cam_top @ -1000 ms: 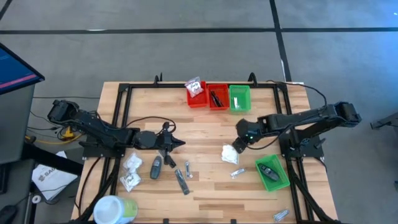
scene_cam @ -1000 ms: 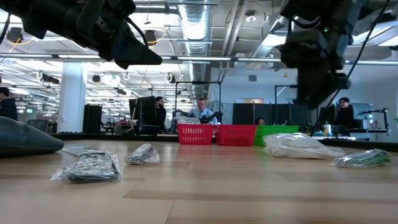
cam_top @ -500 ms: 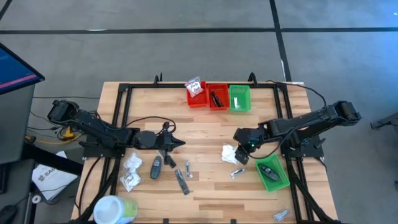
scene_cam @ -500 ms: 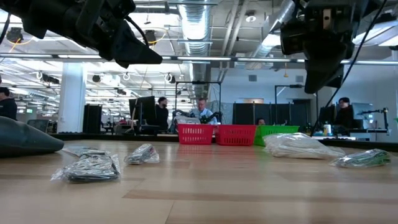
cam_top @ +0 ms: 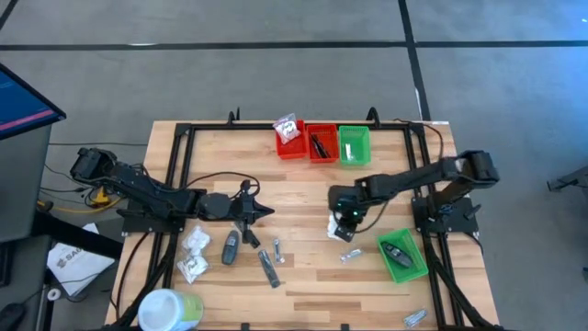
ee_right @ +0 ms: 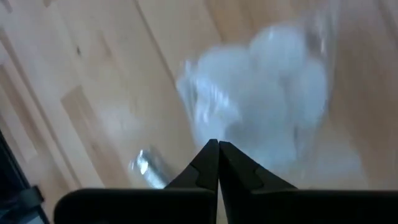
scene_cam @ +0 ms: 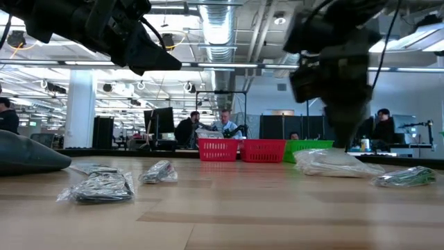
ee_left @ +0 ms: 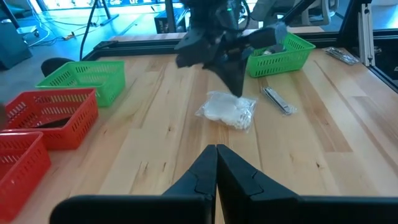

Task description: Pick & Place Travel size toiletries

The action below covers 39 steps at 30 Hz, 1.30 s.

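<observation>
A white crinkly packet (cam_top: pixel 338 227) lies flat on the wood right of the table's middle; it also shows in the left wrist view (ee_left: pixel 227 111). My right gripper (cam_top: pixel 344 217) hangs shut just above it, pointing steeply down, and the packet (ee_right: pixel 267 93) fills the view beyond its fingertips (ee_right: pixel 217 147). A silvery sachet (cam_top: pixel 350 255) lies nearer the front edge. My left gripper (cam_top: pixel 264 211) waits shut left of the middle. More toiletries lie on the left: two white packets (cam_top: pixel 194 253), a dark oval (cam_top: pixel 231 246) and a dark stick (cam_top: pixel 268 268). My right gripper comes at the white packet's top (ee_left: pixel 231 102) from above with shut fingers, slanting down. Whether its tips touch the packet I cannot tell. The packet lies flat on the table.
Two red bins (cam_top: pixel 306 142) and a green bin (cam_top: pixel 354 145) stand at the far edge. Another green bin (cam_top: pixel 401 255) holding a dark item sits at the near right. A white-and-green tub (cam_top: pixel 170 308) stands at the near left corner, and a sachet (cam_top: pixel 413 318) lies at the near right.
My right gripper has come down and gone toward the table's left, onto the white packet, rolling its wrist and tipping more steeply downward. Its fingers have shut. The packet lies where it was.
</observation>
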Available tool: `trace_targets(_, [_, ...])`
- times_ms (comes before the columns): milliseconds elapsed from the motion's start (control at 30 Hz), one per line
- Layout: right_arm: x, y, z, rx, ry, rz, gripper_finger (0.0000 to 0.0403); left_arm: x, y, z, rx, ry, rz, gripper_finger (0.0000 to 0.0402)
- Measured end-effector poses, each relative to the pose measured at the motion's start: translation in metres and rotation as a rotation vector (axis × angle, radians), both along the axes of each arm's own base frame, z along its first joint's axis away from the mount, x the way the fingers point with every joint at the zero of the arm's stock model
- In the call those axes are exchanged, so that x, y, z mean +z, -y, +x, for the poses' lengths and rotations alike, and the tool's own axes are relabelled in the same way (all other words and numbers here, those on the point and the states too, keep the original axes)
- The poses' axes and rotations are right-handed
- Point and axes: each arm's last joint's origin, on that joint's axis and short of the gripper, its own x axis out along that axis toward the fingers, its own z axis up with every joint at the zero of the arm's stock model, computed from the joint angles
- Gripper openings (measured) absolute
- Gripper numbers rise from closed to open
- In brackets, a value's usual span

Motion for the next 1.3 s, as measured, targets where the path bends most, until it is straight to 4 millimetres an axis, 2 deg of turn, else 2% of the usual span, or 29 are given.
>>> trace_targets(267, [-0.001,0.016,0.044,0.055,0.026,-0.037,0.0001,0.0,0.0,0.0,0.0,-0.002,0.0,0.0002])
trace_targets(367, [-0.001,0.015,0.054,0.088,-0.01,-0.043,0.0001,0.0,0.0,0.0,-0.001,-0.002,0.0,0.0002])
trace_targets(500, [0.0,-0.006,0.054,0.177,-0.097,-0.045,0.0001,-0.001,0.0,0.0,-0.001,-0.004,0.001,0.0002])
trace_targets(633, [0.012,-0.027,0.049,0.232,-0.081,-0.068,0.0001,0.0,0.0,0.0,-0.001,-0.003,0.001,0.0002])
trace_targets(767, [0.035,-0.034,0.039,0.183,-0.054,-0.173,0.0001,0.0,0.0,0.0,0.0,-0.003,0.0,0.0002])
trace_targets(833, [0.039,-0.038,0.033,0.133,-0.055,-0.18,0.0,-0.001,0.0,0.0,0.0,-0.003,-0.001,0.0002])
trace_targets(1000, [0.025,-0.05,0.026,0.054,-0.154,-0.162,0.0,0.0,0.0,0.0,0.0,-0.001,-0.003,0.0002])
trace_targets(1167, [0.006,-0.066,0.021,0.074,-0.278,-0.18,0.0,0.0,0.0,0.0,0.002,0.001,-0.008,0.0002])
trace_targets(1300, [0.003,-0.066,0.015,0.041,-0.355,-0.198,0.0,0.0,0.0,0.0,0.003,0.005,-0.012,0.0002])
